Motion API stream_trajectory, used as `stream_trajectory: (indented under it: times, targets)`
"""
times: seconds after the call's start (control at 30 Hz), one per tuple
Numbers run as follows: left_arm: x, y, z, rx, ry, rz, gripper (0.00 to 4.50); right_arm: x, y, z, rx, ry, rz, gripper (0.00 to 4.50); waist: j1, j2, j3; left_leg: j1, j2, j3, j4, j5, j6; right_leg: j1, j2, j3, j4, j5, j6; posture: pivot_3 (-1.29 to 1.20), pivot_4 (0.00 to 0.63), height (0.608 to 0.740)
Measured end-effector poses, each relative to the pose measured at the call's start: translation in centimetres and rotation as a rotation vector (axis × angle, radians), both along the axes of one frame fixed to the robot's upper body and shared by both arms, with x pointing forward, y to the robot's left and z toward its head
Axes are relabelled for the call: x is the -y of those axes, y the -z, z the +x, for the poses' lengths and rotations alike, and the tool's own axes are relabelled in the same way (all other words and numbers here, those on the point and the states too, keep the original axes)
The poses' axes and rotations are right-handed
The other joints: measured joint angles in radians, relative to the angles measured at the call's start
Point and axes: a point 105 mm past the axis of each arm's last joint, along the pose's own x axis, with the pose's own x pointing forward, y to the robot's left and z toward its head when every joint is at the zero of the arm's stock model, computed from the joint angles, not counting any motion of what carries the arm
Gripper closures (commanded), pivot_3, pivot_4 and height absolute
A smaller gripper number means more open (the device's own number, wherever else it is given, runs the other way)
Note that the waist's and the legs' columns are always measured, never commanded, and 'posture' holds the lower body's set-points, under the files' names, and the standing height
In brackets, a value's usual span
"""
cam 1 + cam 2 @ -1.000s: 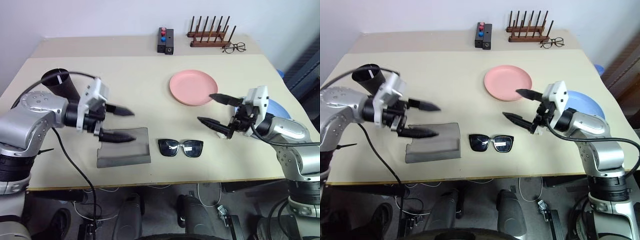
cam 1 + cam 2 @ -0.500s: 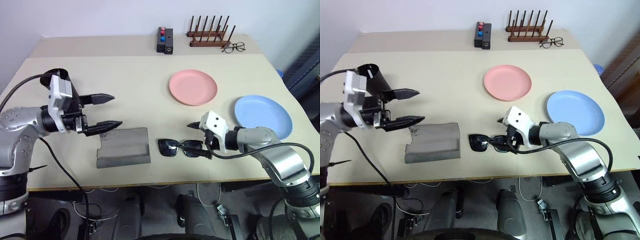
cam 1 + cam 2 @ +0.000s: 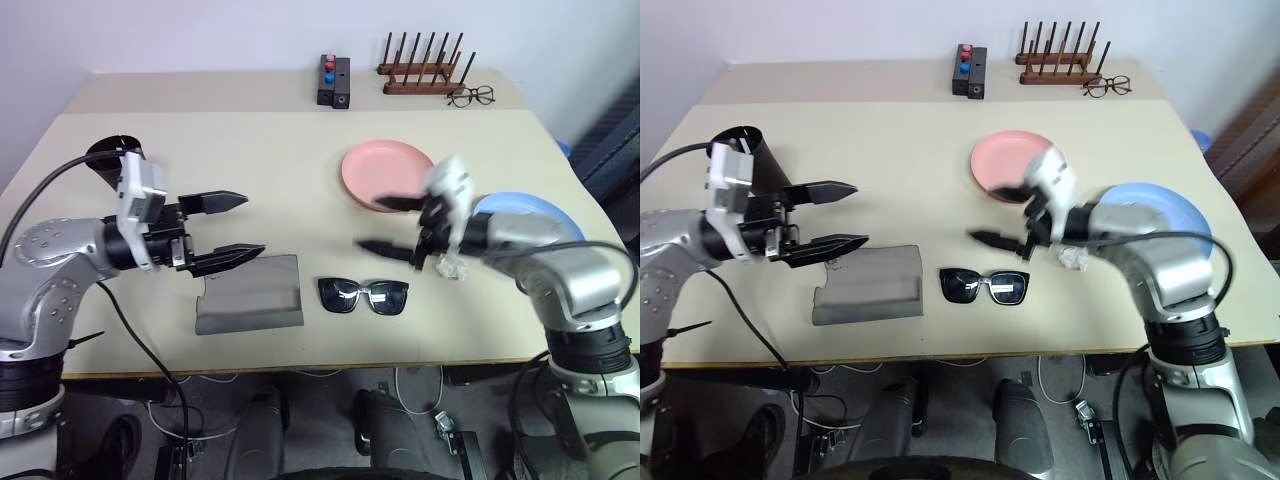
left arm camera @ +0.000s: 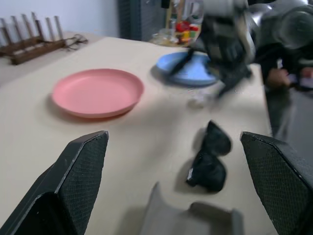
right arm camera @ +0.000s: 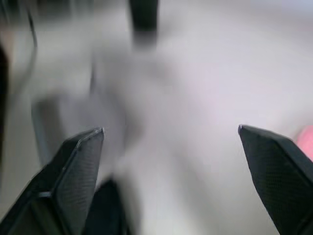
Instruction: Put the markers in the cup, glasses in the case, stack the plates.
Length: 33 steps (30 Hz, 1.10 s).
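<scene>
nearest to us on the table (image 3: 300, 150) lie the grey case (image 3: 249, 306) and the black glasses (image 3: 363, 295), side by side along the near edge, the case to the left, the glasses to the right, a small gap between them. the case lies unfolded and flat, with nothing in it.

just above and beyond the case our left gripper (image 3: 230, 227) hovers with its two fingers spread wide apart, pointing to the right and holding nothing. across from it our right gripper (image 3: 384, 224) hangs in the air beyond the glasses, blurred, its fingers also spread wide and empty, pointing left. a small pale object (image 3: 449, 268) lies on the table under that arm; we cannot tell what it is.

further back, the black cup (image 3: 748, 160) stands at the left, partly hidden behind the left wrist. on the right side sits the salmon pink plate (image 3: 375, 168), and to its right, a little nearer, the light blue plate (image 3: 545, 210), partly covered by the right arm. the two plates lie apart, not stacked.

at the far edge we see a small black box (image 3: 333, 82) with red and blue tops, a wooden rack (image 3: 424, 70) of dark upright pegs to its right, and thin-framed clear spectacles (image 3: 470, 96) just beside the rack.
</scene>
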Motion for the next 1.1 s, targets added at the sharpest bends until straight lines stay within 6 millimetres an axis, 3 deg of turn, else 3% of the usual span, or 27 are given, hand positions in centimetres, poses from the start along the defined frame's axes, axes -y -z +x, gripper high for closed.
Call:
stream_trajectory:
  times: [0.1,0.3,0.6,0.7,0.93,1.1]
  targets:
    - [1.6,1.5,1.0,-0.057,0.05,0.046,0.03,2.1,-0.7,-1.1,0.084,0.001,0.027,0.0,0.01,0.0,0.0,0.001,0.0,0.0,0.0,0.0,0.0,0.001,0.0,0.0,0.0,0.0,0.0,0.0,0.15,0.74]
    - [5.8,4.6,3.0,-0.137,0.216,0.162,0.03,5.4,-0.1,-3.1,0.138,0.006,-0.06,0.0,0.005,0.0,0.0,0.001,0.0,0.0,0.002,0.0,0.0,0.001,0.0,0.0,0.0,0.0,0.0,0.0,0.15,0.74]
    - [8.1,5.9,4.1,-0.119,0.356,0.247,0.03,6.4,0.1,-4.2,0.177,0.032,-0.085,0.0,0.005,0.0,0.0,0.001,0.0,0.0,0.001,0.0,0.0,0.0,0.0,0.0,0.001,0.0,0.0,0.0,0.15,0.74]
    - [10.7,6.1,4.2,-0.121,0.517,0.318,0.03,7.2,1.1,-5.6,0.187,0.084,-0.124,0.0,0.041,0.0,0.0,-0.004,0.0,-0.001,0.007,-0.001,0.002,0.001,0.0,-0.001,0.0,0.0,0.0,0.0,0.15,0.74]
    - [14.6,7.2,4.0,-0.053,0.662,0.355,0.03,7.7,1.4,-6.3,0.235,0.164,-0.147,0.0,0.027,0.0,-0.001,-0.013,-0.001,-0.001,0.016,-0.004,0.007,-0.002,0.0,0.0,-0.003,0.004,0.004,0.0,0.15,0.74]
    - [14.5,7.4,4.1,-0.05,0.683,0.395,0.03,7.5,1.2,-6.3,0.253,0.184,-0.141,0.0,0.029,0.001,-0.001,-0.013,-0.001,-0.001,0.015,-0.004,0.007,-0.002,0.0,0.0,-0.003,0.004,0.004,0.0,0.15,0.74]
